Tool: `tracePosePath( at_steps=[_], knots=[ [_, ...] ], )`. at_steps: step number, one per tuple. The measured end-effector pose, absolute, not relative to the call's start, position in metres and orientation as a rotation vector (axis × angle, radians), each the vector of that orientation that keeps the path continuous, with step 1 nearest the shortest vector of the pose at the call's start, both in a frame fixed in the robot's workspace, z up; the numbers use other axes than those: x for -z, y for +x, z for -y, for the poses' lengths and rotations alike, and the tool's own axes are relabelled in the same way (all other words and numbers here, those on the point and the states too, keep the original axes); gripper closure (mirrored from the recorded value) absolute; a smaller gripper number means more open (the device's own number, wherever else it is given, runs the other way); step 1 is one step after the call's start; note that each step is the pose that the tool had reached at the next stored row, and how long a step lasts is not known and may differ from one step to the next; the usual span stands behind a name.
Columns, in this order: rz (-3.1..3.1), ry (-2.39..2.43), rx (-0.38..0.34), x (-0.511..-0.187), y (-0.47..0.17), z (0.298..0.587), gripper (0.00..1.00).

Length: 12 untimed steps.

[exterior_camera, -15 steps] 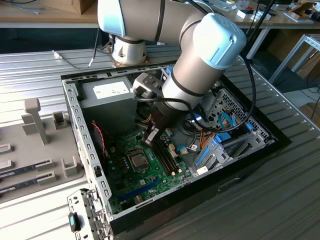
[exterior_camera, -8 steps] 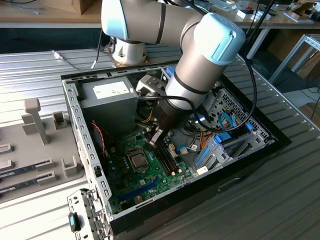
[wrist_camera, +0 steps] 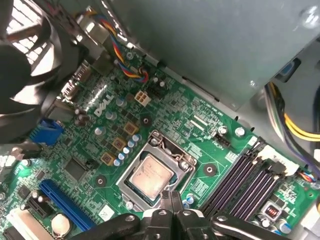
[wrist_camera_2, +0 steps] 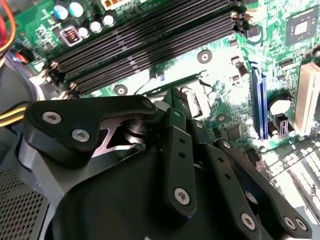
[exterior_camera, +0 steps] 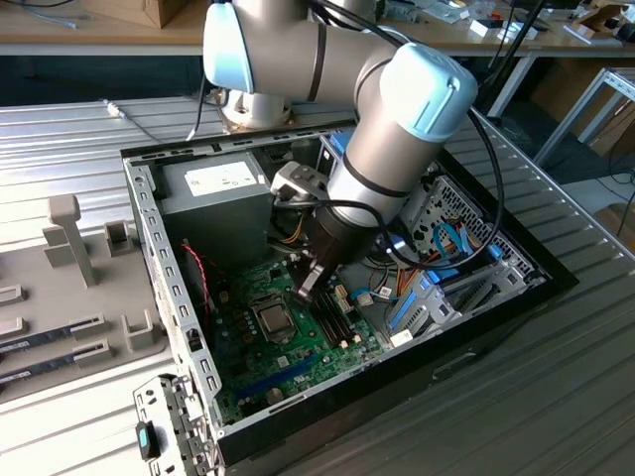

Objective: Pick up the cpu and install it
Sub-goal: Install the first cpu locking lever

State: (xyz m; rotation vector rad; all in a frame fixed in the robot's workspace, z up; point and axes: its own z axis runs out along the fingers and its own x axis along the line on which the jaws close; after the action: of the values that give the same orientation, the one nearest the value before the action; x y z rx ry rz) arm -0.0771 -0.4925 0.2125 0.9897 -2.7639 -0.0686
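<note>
Ribbed grey metal workbench carries an open black desktop computer case, side panel off, with a light grey foam holder tray just beside it on the exterior view's left. Wooden desks with clutter run along the back.

Silver-and-pale-blue jointed robot arm reaches down into the case; its black linkage gripper hangs above the green motherboard, just beside the socket. In the first wrist view the two black fingertips sit pressed together at the edge of the socket frame — clenched, nothing between them.

The small square silver-topped cpu lies flat inside the metal socket frame on the motherboard, apart from the gripper and already seated in its place. In the exterior view it is the grey square mid-board.

Four long black empty memory slots run beside the socket, close to the gripper. Blue expansion slot lies on the far side of the socket from them. Grey metal power-supply box fills the case's rear corner, yellow and orange cables trailing from it. Black round fan sits at the board's edge.
</note>
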Motion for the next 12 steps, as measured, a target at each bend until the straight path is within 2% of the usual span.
tracePosePath(
  at_steps=[12],
  knots=[
    [2.763,0.989,0.066,-0.198,-0.076,0.493,0.89]
  ],
)
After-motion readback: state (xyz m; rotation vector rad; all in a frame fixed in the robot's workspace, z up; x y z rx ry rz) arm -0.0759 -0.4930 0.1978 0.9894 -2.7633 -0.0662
